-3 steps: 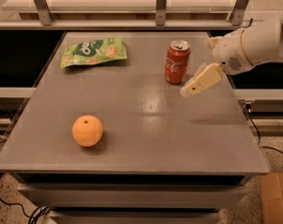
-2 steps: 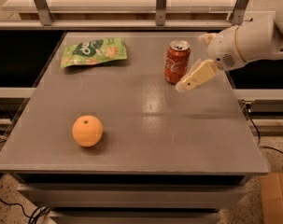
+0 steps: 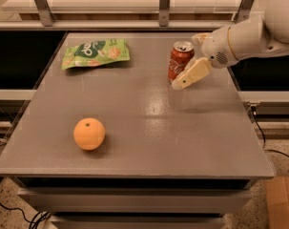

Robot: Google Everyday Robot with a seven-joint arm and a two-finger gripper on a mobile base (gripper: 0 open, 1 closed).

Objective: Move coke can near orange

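The red coke can [image 3: 180,60] stands upright at the back right of the grey table [image 3: 144,142]. The orange [image 3: 89,133] lies at the front left, far from the can. My gripper [image 3: 187,61] comes in from the right and is open. One finger [image 3: 191,74] reaches in front of the can and the other finger [image 3: 200,37] shows behind it, so the can's right side sits between them. I cannot tell whether a finger touches the can.
A flat green snack bag [image 3: 95,53] lies at the back left. A metal rail and posts [image 3: 164,4] run behind the table. The white arm [image 3: 258,32] hangs over the table's right edge. A cardboard box [image 3: 281,202] stands on the floor at the right.
My gripper has moved left toward the coke can, and its fingers now reach around the can's right side. The can and the orange have not moved.
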